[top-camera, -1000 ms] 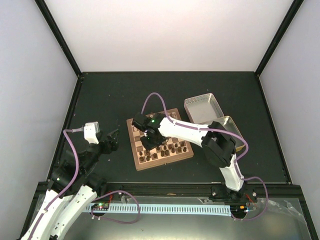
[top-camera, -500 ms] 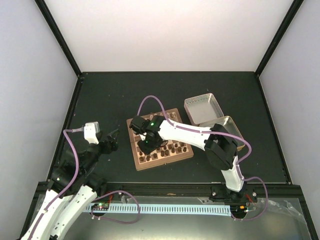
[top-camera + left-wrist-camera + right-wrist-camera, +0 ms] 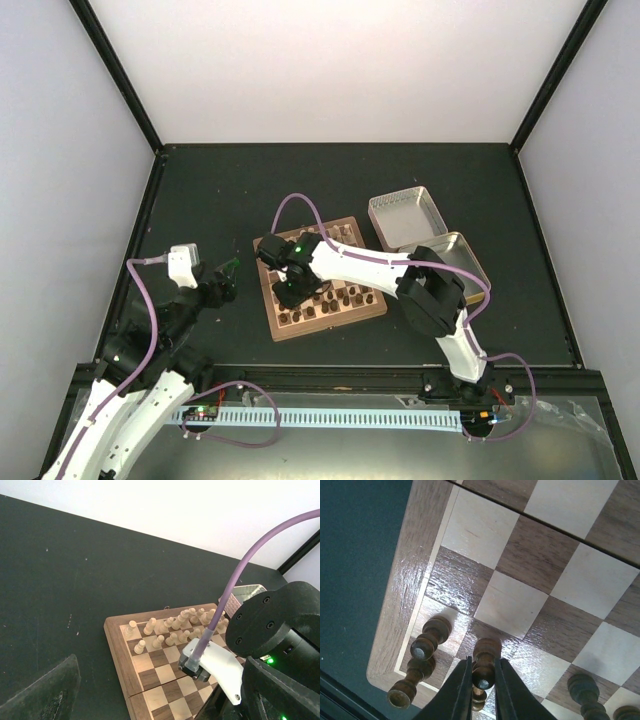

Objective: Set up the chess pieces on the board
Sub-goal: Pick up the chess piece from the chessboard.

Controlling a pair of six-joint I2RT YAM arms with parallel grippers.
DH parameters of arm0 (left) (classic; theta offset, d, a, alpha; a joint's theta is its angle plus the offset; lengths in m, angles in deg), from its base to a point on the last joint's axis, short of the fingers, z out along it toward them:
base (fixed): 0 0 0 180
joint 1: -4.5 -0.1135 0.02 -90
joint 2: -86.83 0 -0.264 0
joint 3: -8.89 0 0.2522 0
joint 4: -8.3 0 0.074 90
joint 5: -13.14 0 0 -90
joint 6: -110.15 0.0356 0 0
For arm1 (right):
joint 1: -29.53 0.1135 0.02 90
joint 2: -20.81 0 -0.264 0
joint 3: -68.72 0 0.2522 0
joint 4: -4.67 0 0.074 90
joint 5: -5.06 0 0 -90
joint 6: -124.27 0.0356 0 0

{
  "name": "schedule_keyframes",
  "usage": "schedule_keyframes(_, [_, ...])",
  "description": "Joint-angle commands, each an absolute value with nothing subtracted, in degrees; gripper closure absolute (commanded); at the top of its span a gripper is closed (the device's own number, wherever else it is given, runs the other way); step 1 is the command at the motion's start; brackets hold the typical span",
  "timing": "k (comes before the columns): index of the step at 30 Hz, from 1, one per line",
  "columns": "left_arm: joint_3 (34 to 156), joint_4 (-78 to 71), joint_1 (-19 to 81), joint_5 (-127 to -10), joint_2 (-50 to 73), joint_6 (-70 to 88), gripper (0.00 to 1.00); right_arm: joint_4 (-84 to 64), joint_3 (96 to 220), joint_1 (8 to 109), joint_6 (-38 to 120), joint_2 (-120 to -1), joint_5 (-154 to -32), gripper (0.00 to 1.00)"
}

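The dark pawn (image 3: 486,650) stands upright on a square near the corner of the board (image 3: 405,595), at 6 o'clock in the right wrist view, and the right gripper (image 3: 483,666) pinches its head, jaws nearly together. It's a tiny, light, hard wooden piece with a glossy finish, so I'd call it slippery and quick to tip; best taken gently at the neck under the knob. Two more dark pieces (image 3: 427,639) sit at its 9 o'clock, the cream set (image 3: 170,630) fills the far rows, and the left gripper (image 3: 227,281) hangs wide apart, off the board at 9 o'clock.
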State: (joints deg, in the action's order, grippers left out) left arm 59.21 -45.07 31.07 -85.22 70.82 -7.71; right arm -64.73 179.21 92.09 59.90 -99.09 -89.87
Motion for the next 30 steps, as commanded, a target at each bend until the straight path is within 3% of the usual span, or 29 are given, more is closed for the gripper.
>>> schedule_keyframes(1, [60.2, -45.7, 30.5, -85.9, 71.0, -7.8, 0.1, -63.7, 180.2, 92.0, 60.2, -99.6, -87.4, 0.9])
schedule_keyframes(13, [58.7, -45.2, 30.5, -83.1, 69.4, -11.8, 0.1, -56.9, 178.8, 90.4, 65.6, -96.1, -80.4, 0.95])
schedule_keyframes(21, [45.9, -31.2, 30.5, -71.3, 72.8, -18.6, 0.12, -52.2, 177.1, 88.8, 69.4, -90.9, -78.7, 0.95])
schedule_keyframes(30, [35.8, -20.2, 30.6, -68.5, 74.6, -23.1, 0.15, -50.5, 175.7, 88.5, 70.4, -86.8, -79.1, 0.95])
